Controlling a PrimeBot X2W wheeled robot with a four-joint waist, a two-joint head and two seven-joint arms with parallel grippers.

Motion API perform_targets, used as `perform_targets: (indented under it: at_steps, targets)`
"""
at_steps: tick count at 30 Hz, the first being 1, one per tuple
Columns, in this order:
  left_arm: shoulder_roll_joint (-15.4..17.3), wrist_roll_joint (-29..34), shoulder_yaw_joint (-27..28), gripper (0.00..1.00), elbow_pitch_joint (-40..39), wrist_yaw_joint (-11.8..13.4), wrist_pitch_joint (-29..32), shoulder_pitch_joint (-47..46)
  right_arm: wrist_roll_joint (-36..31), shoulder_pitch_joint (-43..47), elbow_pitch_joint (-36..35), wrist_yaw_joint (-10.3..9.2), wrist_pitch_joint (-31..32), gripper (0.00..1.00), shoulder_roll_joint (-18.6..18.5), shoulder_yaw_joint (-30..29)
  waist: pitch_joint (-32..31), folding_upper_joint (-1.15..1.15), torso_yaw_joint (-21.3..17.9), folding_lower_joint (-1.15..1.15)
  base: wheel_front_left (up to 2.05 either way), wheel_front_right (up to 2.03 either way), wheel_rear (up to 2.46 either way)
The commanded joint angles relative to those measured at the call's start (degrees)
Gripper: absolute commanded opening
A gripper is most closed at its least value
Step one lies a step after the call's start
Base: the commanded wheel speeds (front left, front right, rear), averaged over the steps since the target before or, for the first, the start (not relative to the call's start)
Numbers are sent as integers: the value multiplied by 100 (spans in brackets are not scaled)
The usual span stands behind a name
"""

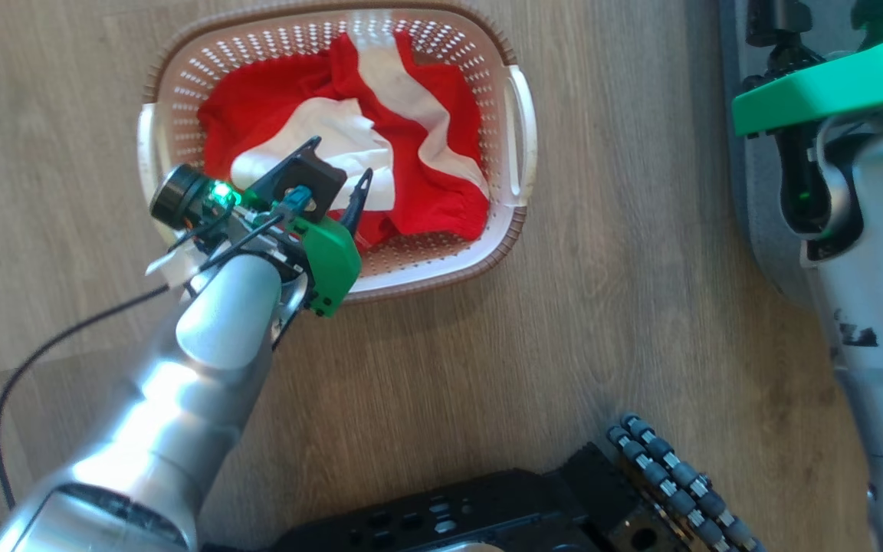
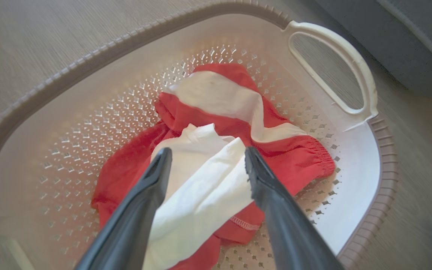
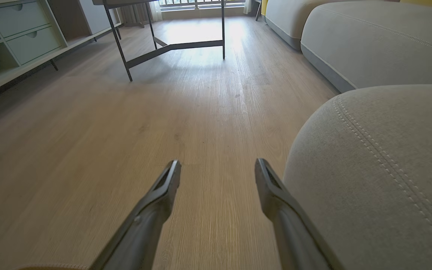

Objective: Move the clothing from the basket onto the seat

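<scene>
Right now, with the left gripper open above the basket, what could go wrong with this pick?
1. The left gripper, open, straddles the white cloth, which lies on the red garment: closing may lift only the cloth, or pinch both layers unevenly.
2. Going deep, it could catch the perforated bottom of the basket and drag it.
3. The seat lies across bare floor, so loose fabric may drop short.
</scene>
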Motion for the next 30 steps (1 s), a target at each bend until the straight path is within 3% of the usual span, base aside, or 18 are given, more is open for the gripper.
perform_targets:
  at_steps: [1, 6, 11, 22, 23, 24, 25, 30]
  targets:
    - [82, 98, -29, 100, 121, 35, 5, -138, 16, 24, -178, 41, -27, 100, 73, 50, 93, 0, -103, 0, 0, 0, 0]
    - [82, 351, -503, 100, 736, 156, 182, -615, 28, 17, -156, 41, -27, 100, 152, 66, 223, 0, -212, 0, 0, 0, 0]
    - [82, 574, -864, 100, 1322, 239, 770, -954, 49, 13, -136, 41, -27, 100, 231, 72, 315, 0, -272, 0, 0, 0, 0]
    - [82, 555, -1022, 100, 1674, 503, 1630, -1240, 53, 13, -134, 41, -27, 100, 300, 71, 417, 0, -315, 0, 0, 0, 0]
    - [82, 485, -966, 95, 1681, 535, 1644, -1231, 53, 11, -137, 41, -27, 100, 301, 67, 420, 0, -312, 0, 0, 0, 0]
    - [82, 452, -958, 41, 1686, 529, 1651, -1213, 54, 11, -138, 41, -27, 100, 302, 64, 419, 0, -309, 0, 0, 0, 0]
    - [82, 431, -962, 0, 1689, 528, 1638, -1202, 56, 11, -138, 41, -27, 100, 304, 62, 418, 0, -307, 0, 0, 0, 0]
    - [82, 239, -932, 0, 1676, 552, 1611, -1092, 67, 15, -106, 41, -27, 100, 296, 54, 326, 0, -267, 0, 0, 0, 0]
